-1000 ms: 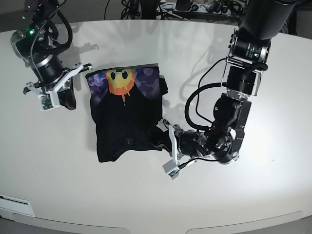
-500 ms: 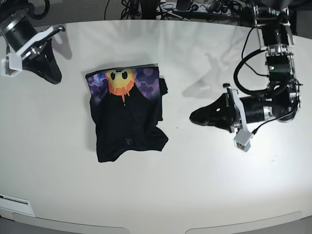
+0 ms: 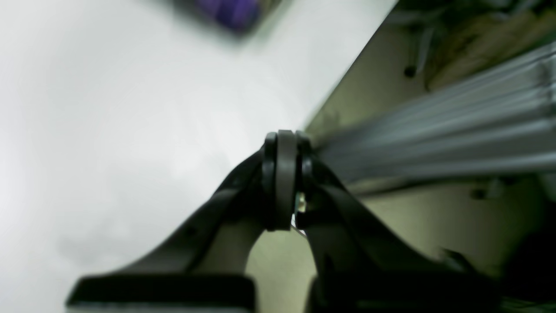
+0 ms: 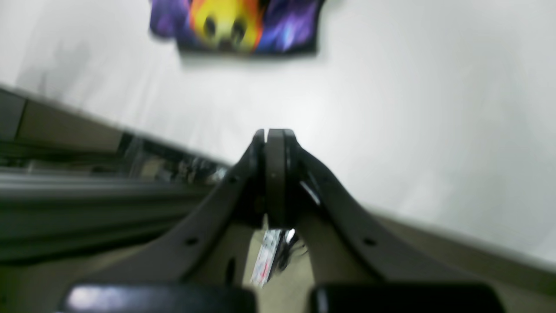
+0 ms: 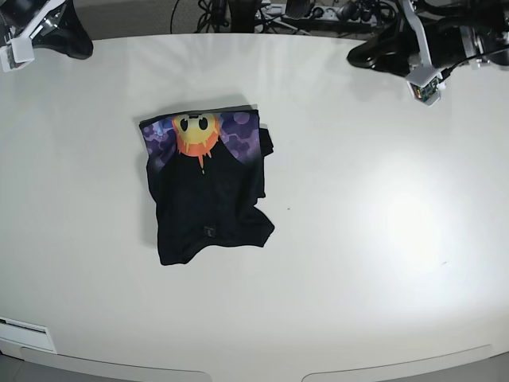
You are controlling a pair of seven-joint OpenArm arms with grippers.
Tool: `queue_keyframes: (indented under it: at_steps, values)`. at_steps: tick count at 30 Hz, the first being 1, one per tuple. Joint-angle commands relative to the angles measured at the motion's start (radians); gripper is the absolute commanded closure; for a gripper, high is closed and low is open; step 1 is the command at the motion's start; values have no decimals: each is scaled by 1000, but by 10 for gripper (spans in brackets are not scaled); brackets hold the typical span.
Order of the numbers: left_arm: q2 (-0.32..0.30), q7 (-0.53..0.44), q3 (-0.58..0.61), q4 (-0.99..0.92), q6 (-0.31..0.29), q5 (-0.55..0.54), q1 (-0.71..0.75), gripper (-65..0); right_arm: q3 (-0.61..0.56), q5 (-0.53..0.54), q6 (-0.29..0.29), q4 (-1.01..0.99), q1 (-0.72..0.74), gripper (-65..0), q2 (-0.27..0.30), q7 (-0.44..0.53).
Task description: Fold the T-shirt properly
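The black T-shirt (image 5: pixel 208 199) lies folded into a rough rectangle on the white table (image 5: pixel 366 239), left of centre. Its yellow-orange sun print on purple (image 5: pixel 197 133) faces up along the far edge. The lower right corner is a little rumpled. My left gripper (image 5: pixel 355 57) is shut and empty at the table's far right edge, well away from the shirt. My right gripper (image 5: pixel 83 48) is shut and empty at the far left corner. The left wrist view shows shut fingers (image 3: pixel 283 143) and a purple blur of the shirt (image 3: pixel 234 11). The right wrist view shows shut fingers (image 4: pixel 273 139) and the print (image 4: pixel 230 24).
Cables and a power strip (image 5: pixel 306 12) lie beyond the table's far edge. A white label (image 5: pixel 24 327) sits at the front left edge. A metal rail (image 3: pixel 434 143) runs below the table's edge in the left wrist view.
My left gripper has left the shirt's lower right corner and drawn back to the far right. My right gripper has drawn back to the far left corner. The shirt lies still.
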Motion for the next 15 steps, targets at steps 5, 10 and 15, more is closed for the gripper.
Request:
queue_keyframes:
  at_steps: [5,10,15]
  values:
    - [41,-17,-101,16,-59,-32,209,0,23,31,3,12,-121,0,6,-68]
    - [114,-17,-103,16,-64,-32,388,0,19,31,4,12,-234,0,-11,-107]
    - [148,-17,-103,-15,-64,-32,508,0,-36,23,13,-97,-311,0,-18,-120]
